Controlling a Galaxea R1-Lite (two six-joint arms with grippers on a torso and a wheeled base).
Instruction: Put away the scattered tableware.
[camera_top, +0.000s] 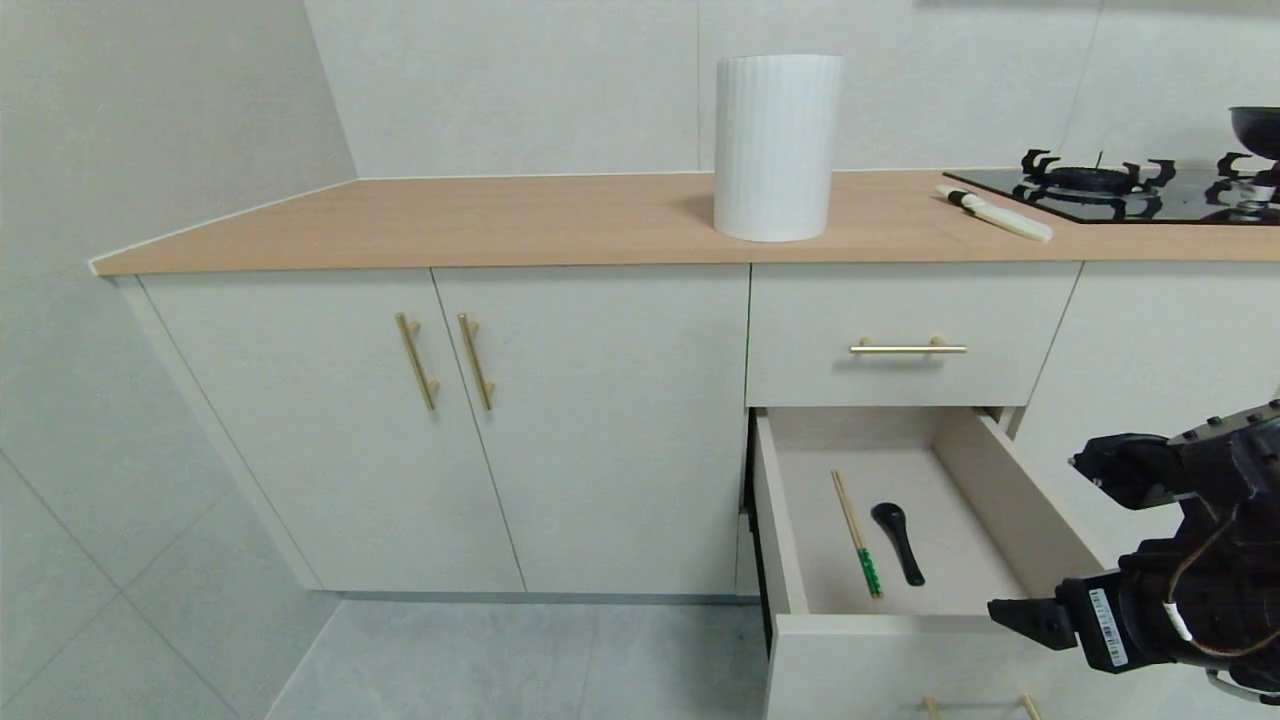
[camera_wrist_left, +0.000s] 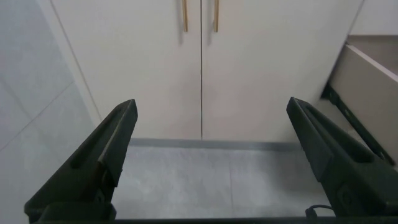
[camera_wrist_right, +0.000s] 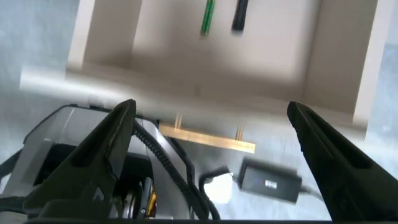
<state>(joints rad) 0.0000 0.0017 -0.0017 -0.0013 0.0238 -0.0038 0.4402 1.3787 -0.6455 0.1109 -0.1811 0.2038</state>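
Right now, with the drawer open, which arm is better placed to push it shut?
Probably the right. The right gripper hangs open just beside the front of the drawer, while the left gripper faces the cabinet doors farther left.

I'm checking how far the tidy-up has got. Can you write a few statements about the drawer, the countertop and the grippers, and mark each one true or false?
1. The open drawer holds chopsticks and a black spoon. True.
2. The knife lies in that drawer too. False: it lies on the countertop, beside the stove.
3. The right gripper grips the spoon. False: its fingers are spread, with nothing between them.
4. The white ribbed container stands upright on the countertop. True.
5. The left gripper is shut. False: its fingers stand wide apart.
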